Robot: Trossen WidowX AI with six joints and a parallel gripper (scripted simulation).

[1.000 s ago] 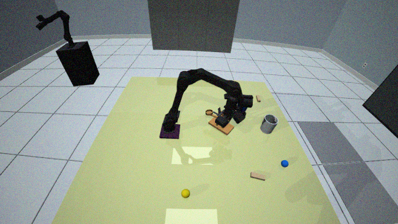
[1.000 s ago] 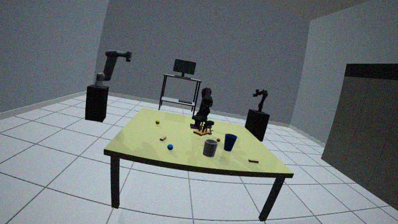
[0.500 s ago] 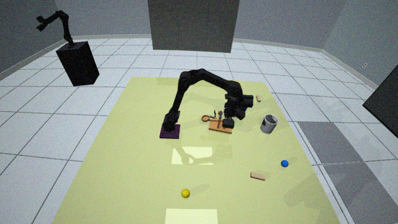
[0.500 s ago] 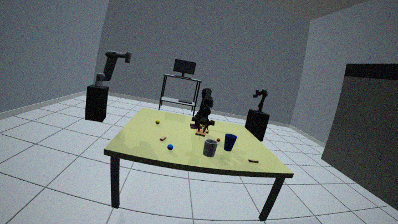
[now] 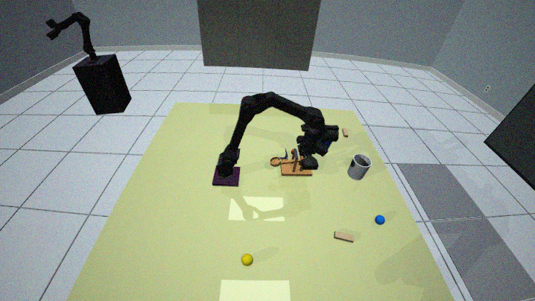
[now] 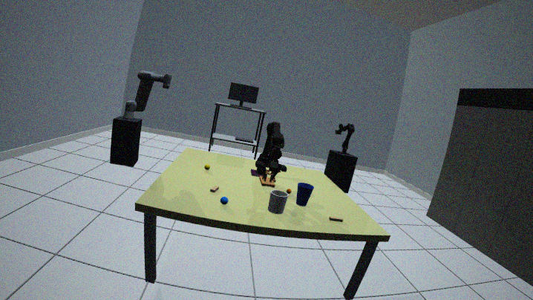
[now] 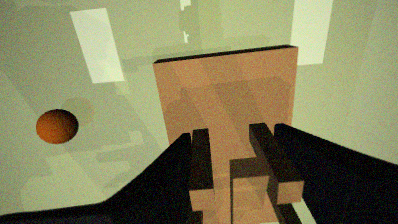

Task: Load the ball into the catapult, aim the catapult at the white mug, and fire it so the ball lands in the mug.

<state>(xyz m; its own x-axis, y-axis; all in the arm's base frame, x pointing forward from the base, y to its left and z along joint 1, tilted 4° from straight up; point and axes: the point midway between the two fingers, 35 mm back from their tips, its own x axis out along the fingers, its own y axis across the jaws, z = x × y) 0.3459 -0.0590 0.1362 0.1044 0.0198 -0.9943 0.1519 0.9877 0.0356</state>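
My end effector (image 7: 231,150) is clamped on the catapult (image 7: 227,95); its long axis seems off the white mug (image 5: 359,167), right of it.

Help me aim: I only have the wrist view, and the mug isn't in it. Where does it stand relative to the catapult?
Observer: In the top view the white mug stands upright to the right of the catapult, apart from it.
Operator: Which end is the spoon on?
Observer: The spoon sticks out on the catapult's left, the side away from the mug.
Operator: Anything close to the mug that I could hit instead?
Observer: Yes. In the exterior view a blue cup stands upright right beside it.
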